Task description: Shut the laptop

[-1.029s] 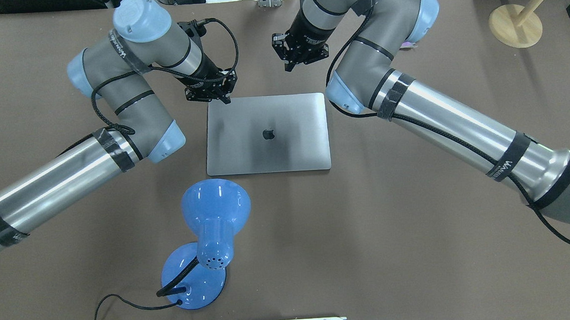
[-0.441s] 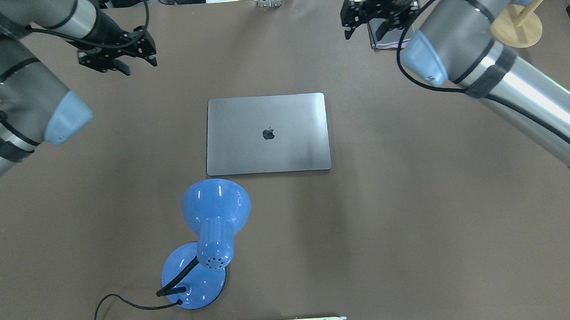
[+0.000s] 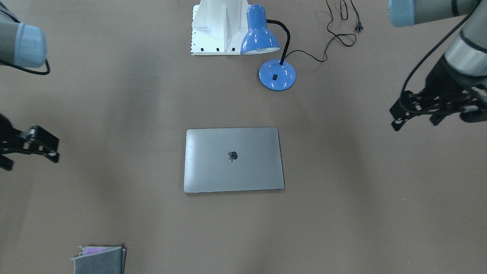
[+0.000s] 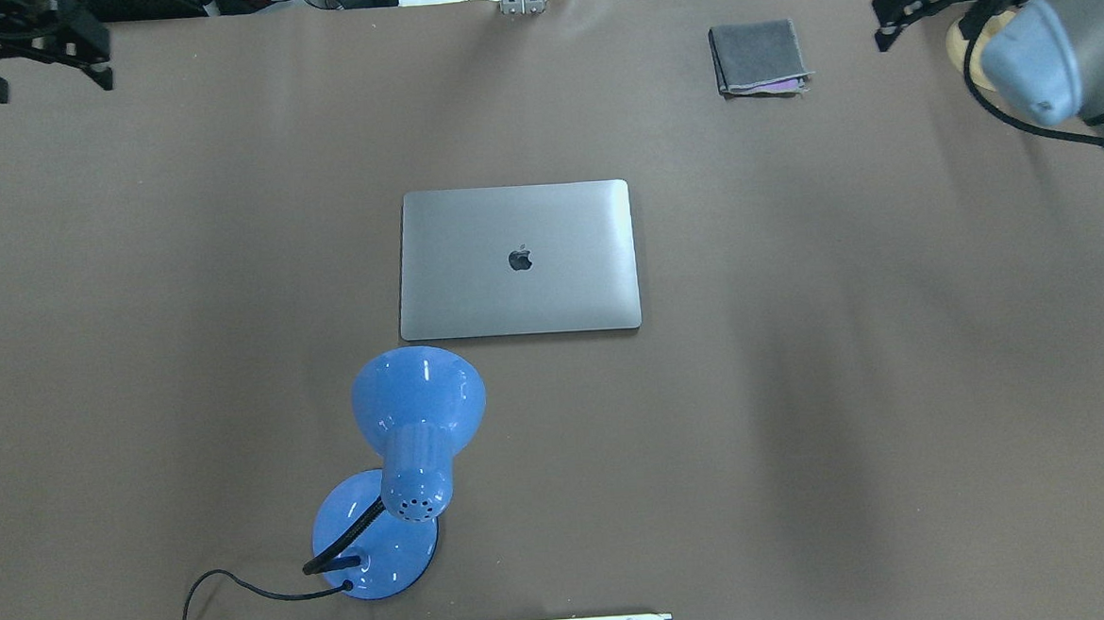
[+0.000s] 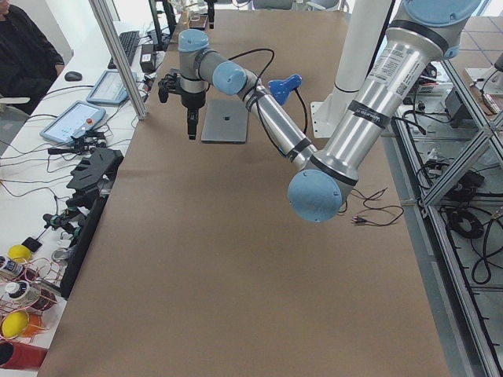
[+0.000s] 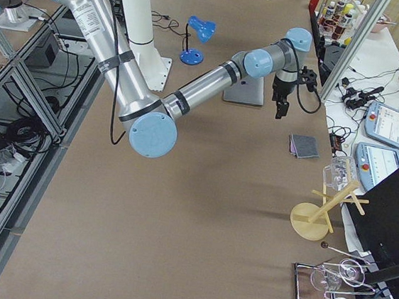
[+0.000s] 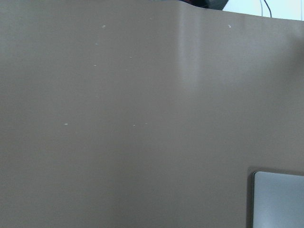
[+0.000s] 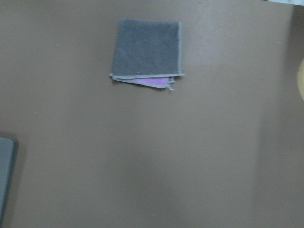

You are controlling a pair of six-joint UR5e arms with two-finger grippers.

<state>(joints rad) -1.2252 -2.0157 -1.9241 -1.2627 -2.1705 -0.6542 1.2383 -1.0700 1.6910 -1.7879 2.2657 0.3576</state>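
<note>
The laptop [image 4: 517, 260] lies shut and flat mid-table, its grey lid with the dark apple logo facing up; it also shows in the front view [image 3: 233, 160]. My left gripper [image 4: 49, 79] hangs open and empty over the far left corner, well away from the laptop, and is seen on the right of the front view [image 3: 415, 122]. My right gripper [image 3: 29, 161] is open and empty over the far right side [image 4: 924, 21]. The left wrist view shows only a corner of the laptop [image 7: 280, 199]; the right wrist view shows its edge [image 8: 5, 180].
A blue desk lamp [image 4: 408, 450] with its cord stands near the laptop's near edge. A small folded grey cloth [image 4: 758, 56] lies at the far right, also below the right wrist camera [image 8: 147, 50]. A wooden stand [image 4: 968, 52] is at the far right corner.
Both arms have swung up and outward from the laptop's far edge to the table's far corners. The laptop has stayed shut and has not moved.
</note>
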